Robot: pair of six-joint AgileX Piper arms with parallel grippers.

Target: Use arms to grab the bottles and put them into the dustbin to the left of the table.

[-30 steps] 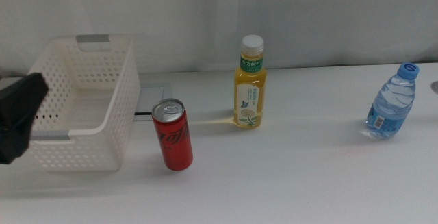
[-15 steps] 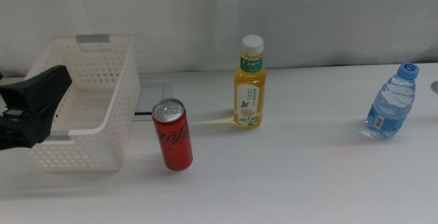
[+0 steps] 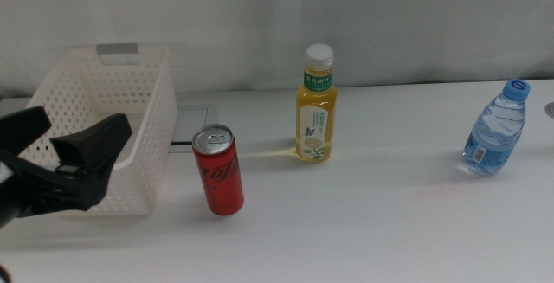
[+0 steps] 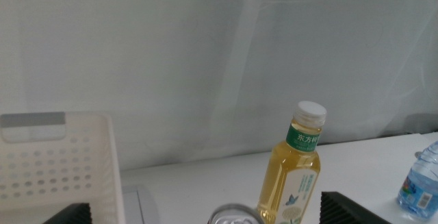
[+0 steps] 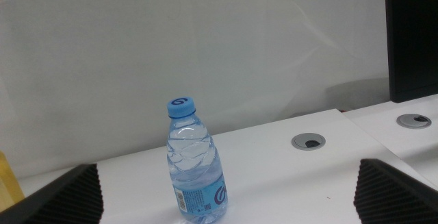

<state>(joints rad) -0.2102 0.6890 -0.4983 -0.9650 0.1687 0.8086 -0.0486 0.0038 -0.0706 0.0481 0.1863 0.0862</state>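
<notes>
Left gripper (image 3: 65,136) spread wide in front of the dustbin (image 3: 138,67), nothing between its jaws.

Taking the dustbin as landmark: it sits at the far left of the table (image 3: 363,222), and the left gripper's two dark jaws overlap its near wall in the middle view. The red soda can (image 3: 216,170) stands upright just right of the dustbin. The yellow-drink bottle (image 3: 317,106) stands upright further right and slightly farther back, apart from the can. The water bottle (image 3: 496,129) stands upright far right of the dustbin, near the table's opposite end. The right gripper (image 5: 226,190) shows only in its own wrist view, jaws wide apart, facing the water bottle without touching it.
</notes>
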